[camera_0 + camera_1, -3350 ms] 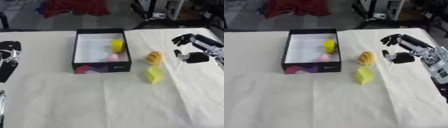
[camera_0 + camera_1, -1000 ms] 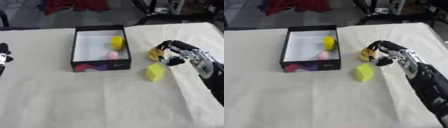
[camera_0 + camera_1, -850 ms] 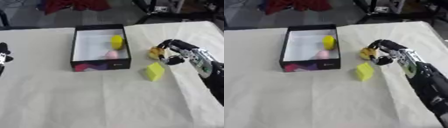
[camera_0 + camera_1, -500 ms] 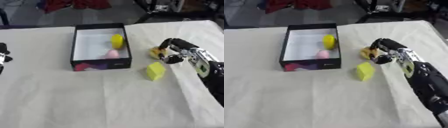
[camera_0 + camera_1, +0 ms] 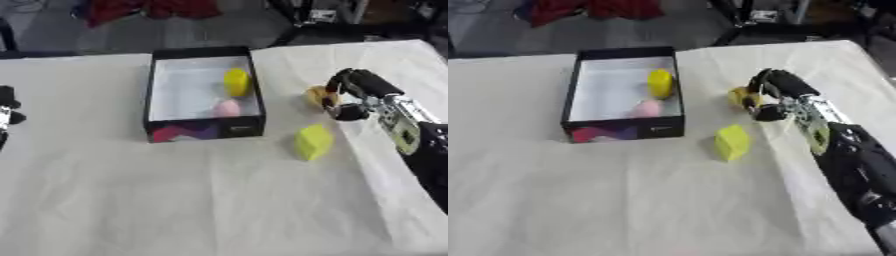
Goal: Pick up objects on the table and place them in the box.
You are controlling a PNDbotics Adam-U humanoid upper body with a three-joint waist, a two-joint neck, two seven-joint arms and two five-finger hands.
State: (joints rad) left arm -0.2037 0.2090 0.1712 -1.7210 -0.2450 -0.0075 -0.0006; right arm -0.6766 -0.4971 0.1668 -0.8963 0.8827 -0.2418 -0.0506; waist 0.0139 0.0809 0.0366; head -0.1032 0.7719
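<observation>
Black fingers of the right hand (image 5: pixel 357 93) curl around a small yellow-orange object (image 5: pixel 317 94) near the surface's (image 5: pixel 175 200) far right edge.

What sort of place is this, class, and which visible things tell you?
Probably a robotics lab or workshop: a cloth-covered table holds a black box and small toy-like objects, the robot's right hand works there, and equipment stands show behind.

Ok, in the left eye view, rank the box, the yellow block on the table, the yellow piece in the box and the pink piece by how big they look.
1. Box, by far the largest.
2. Yellow block.
3. Yellow piece in the box, only a little smaller than the block and farther from the camera, so that order is unsure.
4. Pink piece, smallest.
</observation>
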